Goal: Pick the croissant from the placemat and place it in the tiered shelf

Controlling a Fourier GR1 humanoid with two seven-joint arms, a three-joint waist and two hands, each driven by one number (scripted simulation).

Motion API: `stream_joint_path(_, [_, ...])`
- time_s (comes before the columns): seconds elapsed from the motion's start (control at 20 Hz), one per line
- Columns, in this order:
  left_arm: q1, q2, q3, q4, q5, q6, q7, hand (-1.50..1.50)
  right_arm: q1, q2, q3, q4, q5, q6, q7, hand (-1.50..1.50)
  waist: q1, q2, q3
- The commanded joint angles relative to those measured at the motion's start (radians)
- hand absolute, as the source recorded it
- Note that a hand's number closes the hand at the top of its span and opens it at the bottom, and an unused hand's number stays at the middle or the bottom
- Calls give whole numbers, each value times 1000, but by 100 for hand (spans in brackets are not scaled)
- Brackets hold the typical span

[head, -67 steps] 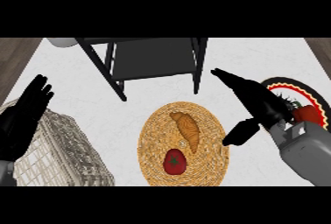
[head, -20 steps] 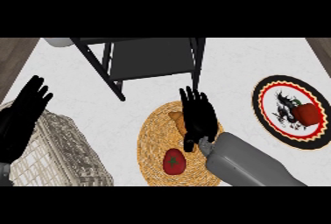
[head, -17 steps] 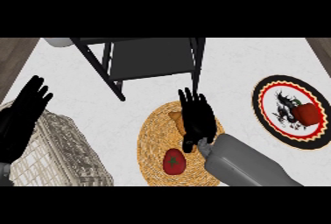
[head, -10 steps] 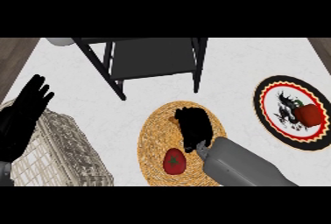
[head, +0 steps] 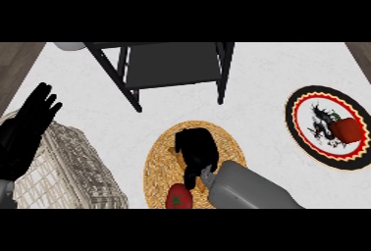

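My right hand lies on the round woven placemat with its fingers curled down round the croissant. The hand covers nearly all of the croissant; only a brown sliver shows at the hand's left edge. The grey forearm comes in from the lower right. The black tiered shelf stands at the back of the counter, just beyond the placemat, with a dark lower deck between its legs. At the left edge my left hand rests open, fingers up.
A red vegetable lies on the near part of the placemat, beside my right forearm. A wire basket stands at the lower left. At the right sits a patterned plate holding a red item.
The right hand came from beside the plate to over the croissant, fingers straight. Within the last second they curled down round it. The left hand has barely moved.
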Motion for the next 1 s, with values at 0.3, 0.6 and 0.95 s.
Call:
stream_joint_path(0.3, [39, -93, -124, 146, 19, 3, 68, 0, -113, 115, -33, -101, -108, -179, 105, 150, 33, 23, -51])
stream_joint_path(0.6, [49, -88, -126, 161, 25, 4, 63, 0, -301, 116, -42, -188, -14, -255, 238, 150, 12, 1, -55])
stream_joint_path(0.95, [85, -76, -102, 155, 33, 11, 71, 0, -485, 117, -180, -215, 68, -242, 382, 150, -17, -6, -54])
